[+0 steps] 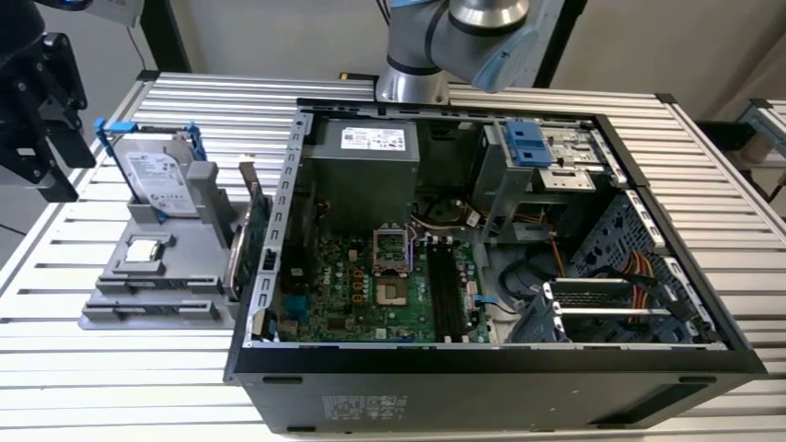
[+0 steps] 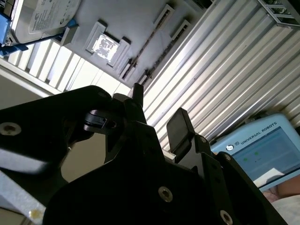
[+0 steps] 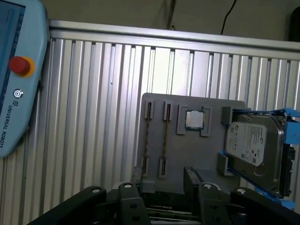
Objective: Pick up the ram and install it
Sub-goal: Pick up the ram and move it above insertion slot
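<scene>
Ribbed aluminium slats make up the table [image 1: 123,368], which carries an open computer case [image 1: 491,364] and, toward the exterior view's left, a grey holder [image 1: 197,308] standing just beside it. On that holder sit a hard drive [image 1: 160,175] in a blue frame and a small square processor [image 3: 193,119]. The ram [image 3: 146,138] rests there too, seen edge-on as a thin dark strip clipped at both ends in a slot on the side away from the drive; it shows likewise in the second wrist view [image 2: 149,41]. The gripper [image 3: 159,183] hangs in the air above the holder, its black fingers [image 2: 180,126] spread wide with bare table showing between them and nothing gripped. The ram lies out ahead of the fingertips, well apart from them and untouched. A blue-grey teach pendant [image 3: 18,70] lies on the slats off to one side.
</scene>
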`<control>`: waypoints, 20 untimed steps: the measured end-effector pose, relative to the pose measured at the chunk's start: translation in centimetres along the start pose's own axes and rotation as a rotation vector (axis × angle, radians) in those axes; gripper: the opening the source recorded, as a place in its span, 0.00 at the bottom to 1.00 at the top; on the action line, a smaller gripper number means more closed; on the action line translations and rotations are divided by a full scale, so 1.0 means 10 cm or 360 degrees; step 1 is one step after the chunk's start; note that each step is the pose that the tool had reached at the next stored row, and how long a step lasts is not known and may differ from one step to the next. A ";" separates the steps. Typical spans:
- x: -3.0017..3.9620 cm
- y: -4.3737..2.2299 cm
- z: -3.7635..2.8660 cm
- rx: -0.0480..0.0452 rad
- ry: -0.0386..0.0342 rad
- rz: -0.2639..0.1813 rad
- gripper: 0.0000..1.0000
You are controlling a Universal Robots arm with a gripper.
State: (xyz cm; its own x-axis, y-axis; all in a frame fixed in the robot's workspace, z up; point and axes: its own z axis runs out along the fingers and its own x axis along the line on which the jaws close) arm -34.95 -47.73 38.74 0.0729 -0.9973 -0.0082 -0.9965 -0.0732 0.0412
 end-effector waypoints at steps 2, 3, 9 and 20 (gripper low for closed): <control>0.000 0.000 0.001 0.0000 0.0000 0.0000 1.00; 0.000 0.000 0.001 0.0000 0.0000 0.0000 1.00; 0.000 0.000 0.003 0.0000 0.0000 0.0000 1.00; 0.000 0.000 0.003 0.0000 0.0000 0.0000 1.00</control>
State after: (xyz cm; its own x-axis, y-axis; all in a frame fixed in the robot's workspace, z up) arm -34.95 -47.73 38.70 0.0729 -0.9973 -0.0083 -0.9965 -0.0732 0.0411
